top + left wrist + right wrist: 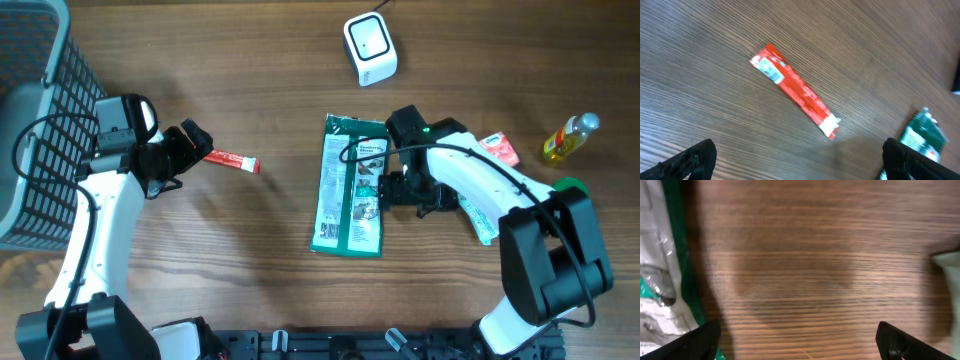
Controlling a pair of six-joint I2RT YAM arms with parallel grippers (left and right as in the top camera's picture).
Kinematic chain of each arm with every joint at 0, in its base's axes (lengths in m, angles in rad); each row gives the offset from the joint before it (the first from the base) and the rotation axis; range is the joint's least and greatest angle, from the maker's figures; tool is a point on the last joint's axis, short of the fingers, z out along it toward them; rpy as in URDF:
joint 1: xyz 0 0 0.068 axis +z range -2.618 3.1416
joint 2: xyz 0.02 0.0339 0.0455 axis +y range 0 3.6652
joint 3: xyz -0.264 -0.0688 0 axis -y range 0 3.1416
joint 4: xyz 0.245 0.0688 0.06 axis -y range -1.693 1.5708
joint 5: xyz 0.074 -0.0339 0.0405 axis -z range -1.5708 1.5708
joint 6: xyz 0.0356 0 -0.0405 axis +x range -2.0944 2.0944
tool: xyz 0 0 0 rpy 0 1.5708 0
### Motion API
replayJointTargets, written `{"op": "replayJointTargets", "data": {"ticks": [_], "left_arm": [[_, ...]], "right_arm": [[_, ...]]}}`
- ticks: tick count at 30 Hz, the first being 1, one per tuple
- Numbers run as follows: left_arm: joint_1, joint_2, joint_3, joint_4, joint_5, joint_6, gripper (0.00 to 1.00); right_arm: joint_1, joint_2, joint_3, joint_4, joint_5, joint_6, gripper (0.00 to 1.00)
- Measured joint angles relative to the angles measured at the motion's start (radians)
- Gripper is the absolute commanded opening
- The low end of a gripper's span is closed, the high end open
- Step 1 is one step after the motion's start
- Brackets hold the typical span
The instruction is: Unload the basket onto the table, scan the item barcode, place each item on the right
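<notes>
The green package (350, 185) lay flat on the table (250, 260), apart from the white scanner (369, 47). The right tool (797, 337) stood spread wide over bare wood just beside the package's right edge, gripping nothing. The left tool (190, 142), likewise spread and empty, hovered near the red sachet (232, 160) without touching it. A pick-up seemed the step in hand: one tool would need to lower around an item, pinch it, and present its barcode face to the scanner.
</notes>
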Motion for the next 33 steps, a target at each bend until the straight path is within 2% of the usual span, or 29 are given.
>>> {"op": "replayJointTargets", "data": {"ticks": [3, 4, 5, 6, 7, 10, 14, 20, 25, 28, 33], "left_arm": [[-0.002, 0.000, 0.000, -0.016, 0.150, 0.006, 0.98], [-0.004, 0.000, 0.000, -0.020, 0.198, 0.013, 0.78], [-0.008, 0.000, 0.000, -0.034, 0.242, 0.020, 0.34], [-0.021, 0.000, 0.000, -0.061, 0.276, 0.024, 0.15], [-0.045, 0.000, 0.000, -0.090, 0.298, 0.029, 0.06], [-0.131, 0.000, 0.000, -0.135, 0.289, 0.038, 0.05], [-0.321, 0.000, 0.000, -0.138, 0.169, 0.026, 0.04], [-0.513, 0.077, 0.000, -0.059, 0.072, -0.053, 0.04], [-0.612, 0.193, 0.000, 0.051, 0.055, -0.067, 0.06], [-0.653, 0.261, 0.000, 0.090, 0.055, -0.071, 0.09], [-0.667, 0.351, 0.000, 0.103, 0.051, -0.074, 0.10]], "right_arm": [[0.000, 0.000, -0.006, 0.017, -0.058, -0.052, 1.00], [0.000, 0.000, -0.006, 0.037, -0.076, -0.064, 1.00], [0.000, 0.000, -0.006, 0.060, -0.100, -0.075, 1.00], [-0.003, 0.000, -0.006, 0.080, -0.130, -0.084, 1.00], [-0.010, 0.000, -0.007, 0.098, -0.163, -0.091, 1.00], [-0.040, -0.003, -0.007, 0.109, -0.236, -0.114, 1.00], [-0.107, -0.061, -0.007, 0.103, -0.337, -0.171, 1.00], [-0.171, -0.100, -0.016, 0.098, -0.433, -0.212, 1.00], [-0.171, -0.103, -0.161, 0.277, -0.534, -0.166, 0.99], [-0.172, -0.112, -0.256, 0.365, -0.581, -0.115, 0.94], [-0.172, -0.124, -0.329, 0.493, -0.677, -0.047, 0.78]]}}
